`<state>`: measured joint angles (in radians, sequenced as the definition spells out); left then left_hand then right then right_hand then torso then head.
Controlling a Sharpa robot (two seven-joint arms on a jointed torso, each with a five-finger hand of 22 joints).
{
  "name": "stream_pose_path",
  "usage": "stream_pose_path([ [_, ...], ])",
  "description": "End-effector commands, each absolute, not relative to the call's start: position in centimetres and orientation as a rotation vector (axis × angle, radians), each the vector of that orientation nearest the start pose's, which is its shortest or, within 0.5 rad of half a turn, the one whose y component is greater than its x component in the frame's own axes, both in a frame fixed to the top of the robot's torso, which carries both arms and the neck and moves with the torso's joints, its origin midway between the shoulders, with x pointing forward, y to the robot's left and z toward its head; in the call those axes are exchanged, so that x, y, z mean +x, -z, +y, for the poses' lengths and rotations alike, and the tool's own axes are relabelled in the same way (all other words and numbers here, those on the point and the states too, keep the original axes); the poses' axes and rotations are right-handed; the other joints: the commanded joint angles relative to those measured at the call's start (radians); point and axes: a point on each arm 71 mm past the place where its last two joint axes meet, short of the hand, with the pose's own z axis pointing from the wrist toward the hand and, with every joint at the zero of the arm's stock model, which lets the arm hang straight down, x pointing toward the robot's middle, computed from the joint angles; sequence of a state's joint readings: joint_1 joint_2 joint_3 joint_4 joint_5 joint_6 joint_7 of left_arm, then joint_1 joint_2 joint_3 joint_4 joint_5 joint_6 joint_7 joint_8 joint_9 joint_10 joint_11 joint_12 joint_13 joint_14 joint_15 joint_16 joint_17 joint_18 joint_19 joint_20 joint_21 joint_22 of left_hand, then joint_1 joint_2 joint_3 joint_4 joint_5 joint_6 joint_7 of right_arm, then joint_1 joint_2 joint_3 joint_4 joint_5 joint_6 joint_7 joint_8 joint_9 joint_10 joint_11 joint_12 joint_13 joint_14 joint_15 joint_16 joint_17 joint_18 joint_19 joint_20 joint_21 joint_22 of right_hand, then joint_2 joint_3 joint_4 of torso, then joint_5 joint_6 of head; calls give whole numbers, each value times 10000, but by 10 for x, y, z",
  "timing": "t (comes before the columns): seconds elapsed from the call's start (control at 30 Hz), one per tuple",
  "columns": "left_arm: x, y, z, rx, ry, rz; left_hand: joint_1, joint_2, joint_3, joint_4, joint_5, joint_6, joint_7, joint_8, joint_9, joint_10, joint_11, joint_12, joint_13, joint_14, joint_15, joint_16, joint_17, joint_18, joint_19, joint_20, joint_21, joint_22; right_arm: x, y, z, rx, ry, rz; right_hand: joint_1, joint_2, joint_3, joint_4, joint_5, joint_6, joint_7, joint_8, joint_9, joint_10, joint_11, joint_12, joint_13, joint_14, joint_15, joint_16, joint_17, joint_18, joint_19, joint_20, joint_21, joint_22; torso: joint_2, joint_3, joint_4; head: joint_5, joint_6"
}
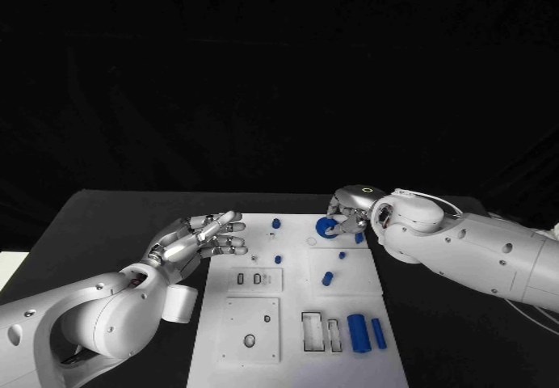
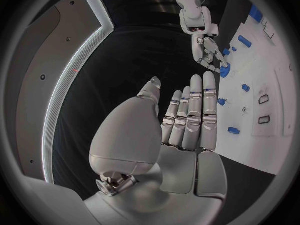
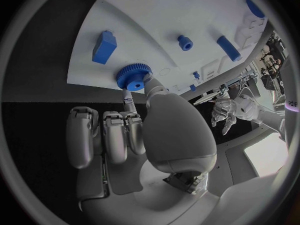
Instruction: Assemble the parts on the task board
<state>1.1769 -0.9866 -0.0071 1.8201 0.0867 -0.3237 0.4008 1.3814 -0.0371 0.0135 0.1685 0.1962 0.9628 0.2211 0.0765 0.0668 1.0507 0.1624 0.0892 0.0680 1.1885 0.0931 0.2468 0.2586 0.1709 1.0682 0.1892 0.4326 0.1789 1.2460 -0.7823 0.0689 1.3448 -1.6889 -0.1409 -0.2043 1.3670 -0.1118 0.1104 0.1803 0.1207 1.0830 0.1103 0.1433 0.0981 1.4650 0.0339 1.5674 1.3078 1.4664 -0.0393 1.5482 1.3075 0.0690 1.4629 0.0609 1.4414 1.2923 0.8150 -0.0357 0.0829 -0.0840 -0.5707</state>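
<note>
The right robot hand (image 1: 345,220) is at the far right corner of the board (image 1: 262,323), thumb and a finger closed on a blue gear (image 3: 131,77); in the right wrist view the gear sits at the board's edge, touching or just above the white surface, I cannot tell which. The left robot hand (image 1: 198,239) hangs over the bench (image 1: 94,226) just beside the board's left edge, fingers apart and holding nothing.

The step in hand looks like the gear: picking it up or seating it. Next, I judge, it must be kept level and lowered squarely onto its post, which the frames do not show.

Smaller parts wait on the board: two cylinders (image 1: 359,333) lying near the front right, a block (image 3: 104,47) just beside the gear, and a short peg (image 1: 327,279) mid-board.
</note>
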Motion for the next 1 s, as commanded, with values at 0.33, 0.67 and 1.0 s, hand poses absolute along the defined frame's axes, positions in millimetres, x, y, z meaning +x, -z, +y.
stream_pose_path([
  [0.33, 430, 153, 191, -11909, 17453, 14436, 55, 106, 19, -88, -54, -8, 63, -52, -4, -54, 6, -53, -5, -81, 10, -56, 28, 90, -43, 28, 21, -18, 529, 141, -214, -3245, -2831, 15151, 261, 208, 907, -398, 937, 448, -198, 109, 119, 1058, -254, 34, 2630, 986, -223, 125, 2356, -187, 279, -202, 164, 239, -1, -2, 6, -8, 19],
  [0.67, 431, 153, 191, -11910, 17443, 14424, 55, 106, 19, -88, -54, -8, 63, -52, -4, -54, 6, -53, -5, -81, 10, -56, 28, 90, -43, 28, 21, -18, 513, 125, -177, -3564, -3861, 13514, -52, 74, 1329, -493, 1586, 404, -168, -39, 96, 1058, -232, 34, 2630, 984, -205, 121, 2347, -191, 284, -196, 172, 259, 3, -21, 9, 43, 32],
  [1.0, 431, 153, 190, -11895, 17497, 14448, 55, 106, 19, -88, -54, -8, 63, -52, -4, -54, 6, -53, -5, -81, 10, -56, 28, 90, -43, 28, 21, -18, 504, 131, -126, -4418, -4707, 13138, -131, 28, 1446, -538, 1553, 425, -163, -61, 100, 1058, -228, 34, 2630, 984, -202, 120, 2347, -186, 274, -192, 159, 236, 3, -17, 37, 71, -8],
])
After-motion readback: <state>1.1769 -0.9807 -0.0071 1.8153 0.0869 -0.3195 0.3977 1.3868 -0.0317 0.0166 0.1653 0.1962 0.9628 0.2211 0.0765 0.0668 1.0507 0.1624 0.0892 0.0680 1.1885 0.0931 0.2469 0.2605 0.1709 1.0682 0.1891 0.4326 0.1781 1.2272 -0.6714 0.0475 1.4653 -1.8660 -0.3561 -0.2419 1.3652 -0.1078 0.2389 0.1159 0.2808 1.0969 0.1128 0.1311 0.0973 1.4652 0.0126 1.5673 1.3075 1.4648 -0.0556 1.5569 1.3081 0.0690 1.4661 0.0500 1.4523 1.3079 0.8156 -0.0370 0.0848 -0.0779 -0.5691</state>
